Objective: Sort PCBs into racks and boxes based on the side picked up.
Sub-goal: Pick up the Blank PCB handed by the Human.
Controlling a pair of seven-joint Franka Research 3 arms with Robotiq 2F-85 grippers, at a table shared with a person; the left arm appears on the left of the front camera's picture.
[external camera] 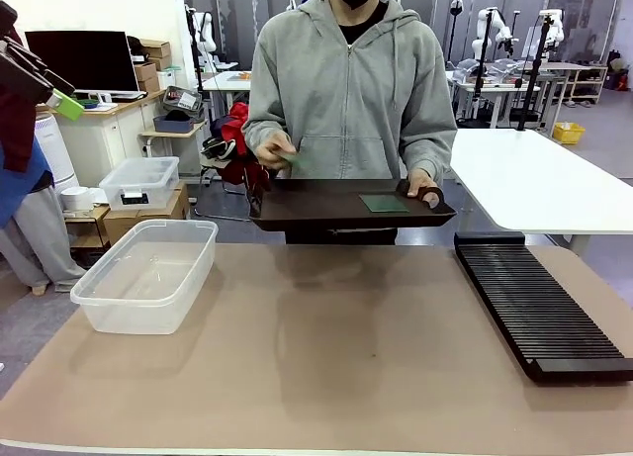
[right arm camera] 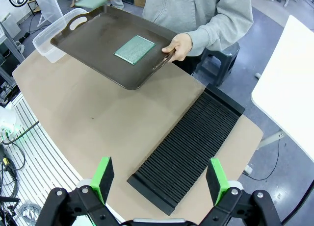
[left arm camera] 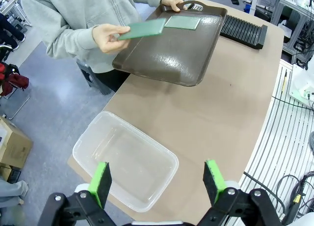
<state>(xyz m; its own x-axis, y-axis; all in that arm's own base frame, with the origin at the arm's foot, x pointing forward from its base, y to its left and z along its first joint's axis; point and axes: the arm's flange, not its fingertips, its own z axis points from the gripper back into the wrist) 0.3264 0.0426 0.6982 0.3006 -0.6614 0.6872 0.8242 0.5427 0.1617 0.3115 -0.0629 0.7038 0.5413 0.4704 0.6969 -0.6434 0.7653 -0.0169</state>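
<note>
Holding a tray (left arm camera: 167, 54) above the far table edge, the person grips its handle with one hand (right arm camera: 179, 45). The other hand (left arm camera: 105, 37) pinches a PCB (left arm camera: 142, 28) by one edge between thumb and fingers, raised just clear of the tray. A second PCB (left arm camera: 182, 22) lies flat on the tray near the handle. The box (left arm camera: 125, 160) stands on the robot's left and the rack (left arm camera: 244, 31) on its right, with no board in either. The left gripper (left arm camera: 157, 172) hangs over the box with jaws wide apart and nothing between them. The right gripper (right arm camera: 160, 169) hangs over the rack in the same state. Both are well apart from the boards.

Likely hazards:
- The tray is carried by one hand only, so a tilt could send the loose PCB sliding to the rim or off it.
- The lifted PCB is held by a thin edge, so a handover with jaws closing off-centre could twist it free.
- Both faces look similar, so misreading the side picked up would send the board to the wrong place.
</note>
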